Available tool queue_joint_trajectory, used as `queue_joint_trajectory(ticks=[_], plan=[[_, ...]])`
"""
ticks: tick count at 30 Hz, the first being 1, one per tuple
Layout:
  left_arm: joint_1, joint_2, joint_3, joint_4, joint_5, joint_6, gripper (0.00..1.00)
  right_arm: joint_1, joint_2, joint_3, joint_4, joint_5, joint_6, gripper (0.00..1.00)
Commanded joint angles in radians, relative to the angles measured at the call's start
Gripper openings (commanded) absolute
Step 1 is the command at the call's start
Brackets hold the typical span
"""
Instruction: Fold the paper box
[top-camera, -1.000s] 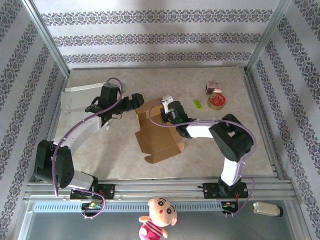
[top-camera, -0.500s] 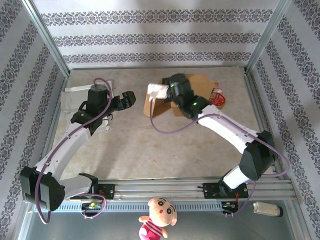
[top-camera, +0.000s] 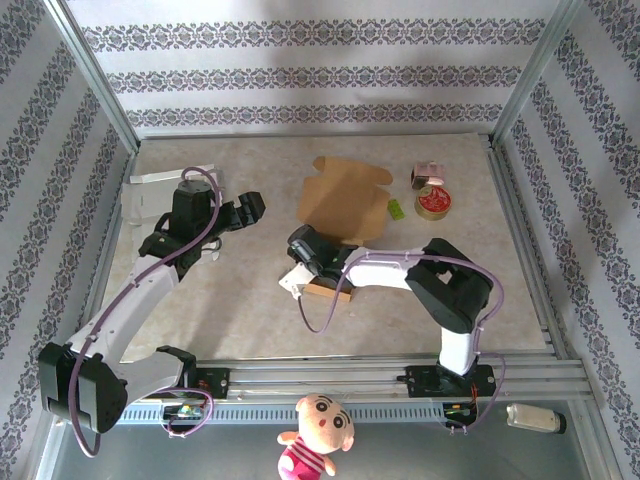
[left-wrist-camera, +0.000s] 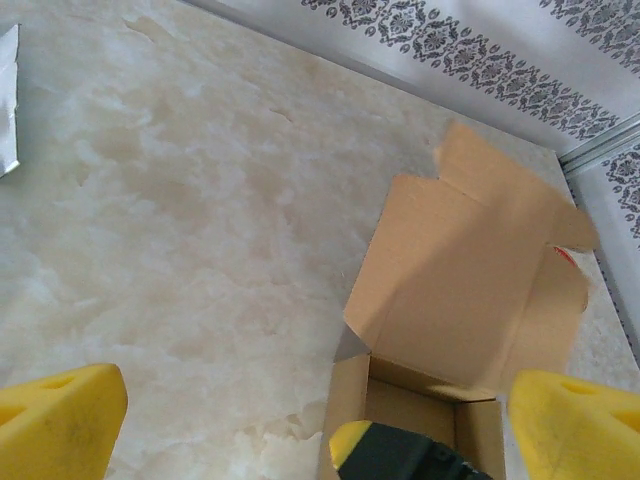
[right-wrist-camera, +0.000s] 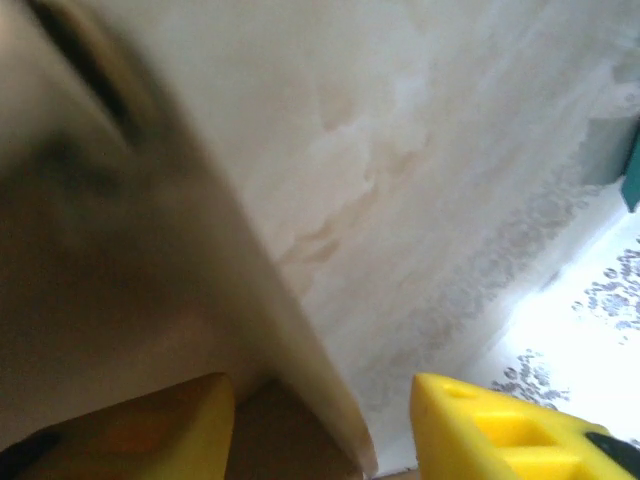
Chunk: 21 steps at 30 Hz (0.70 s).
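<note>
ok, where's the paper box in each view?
Top external: paper box at centre, toward the far wall.
Left wrist: box right of centre, flaps open.
Right wrist: blurred brown surface at left, close up, apparently the box.
Shared landmark: marbled tabletop.

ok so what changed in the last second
The right gripper swung the box up and away, and the box now lies farther back. The gripper then came back toward the near side and opened, with a cardboard edge between its jaws. The left gripper drew back to the left, staying open. The tape did not move.
</note>
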Motion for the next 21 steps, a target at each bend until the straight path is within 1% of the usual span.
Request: queue_joint_trajectory(ticks=[1,4,5,6,7,8,9,10,11,12,13,15,17,18,20,21], plan=[[0.011,0.025,0.019,0.036,0.006,-0.010,0.98,-0.009,-0.107,-0.025,0.055,0.027,0.031,0.55],[0.010,0.052,0.033,0.046,0.016,-0.004,0.98,-0.013,-0.183,-0.024,0.025,0.042,0.160,0.68],[0.010,0.062,0.033,0.053,0.026,0.008,0.98,-0.016,-0.214,-0.015,0.016,0.038,0.271,0.75],[0.011,0.072,0.035,0.064,0.040,0.026,0.98,-0.020,-0.247,-0.005,0.015,0.031,0.425,0.82],[0.011,0.081,0.037,0.072,0.056,0.046,0.98,-0.032,-0.277,0.014,0.005,0.024,0.592,0.87],[0.011,0.091,0.042,0.076,0.073,0.072,0.97,-0.060,-0.315,0.038,-0.041,0.000,0.787,0.90],[0.011,0.103,0.050,0.071,0.085,0.093,0.96,-0.105,-0.351,0.067,-0.111,-0.063,1.006,0.91],[0.010,0.114,0.057,0.061,0.094,0.107,0.96,-0.154,-0.383,0.081,-0.160,-0.128,1.165,0.92],[0.011,0.127,0.068,0.050,0.110,0.123,0.96,-0.214,-0.416,0.079,-0.195,-0.229,1.361,0.95],[0.011,0.142,0.080,0.041,0.132,0.139,0.96,-0.293,-0.449,0.063,-0.204,-0.337,1.539,0.97],[0.012,0.160,0.097,0.026,0.150,0.148,0.96,-0.360,-0.466,0.038,-0.194,-0.437,1.689,0.98],[0.012,0.225,0.165,-0.043,0.189,0.161,0.96,-0.523,-0.475,-0.005,-0.161,-0.654,1.984,0.98],[0.014,0.301,0.240,-0.109,0.228,0.167,0.96,-0.649,-0.441,-0.021,-0.152,-0.778,2.178,0.97],[0.013,0.340,0.273,-0.128,0.251,0.166,0.95,-0.704,-0.415,-0.019,-0.153,-0.827,2.240,0.95],[0.014,0.407,0.321,-0.136,0.288,0.156,0.95,-0.776,-0.348,0.007,-0.186,-0.859,2.288,0.94],[0.014,0.435,0.337,-0.129,0.307,0.151,0.95,-0.802,-0.311,0.019,-0.191,-0.871,2.279,0.94]])
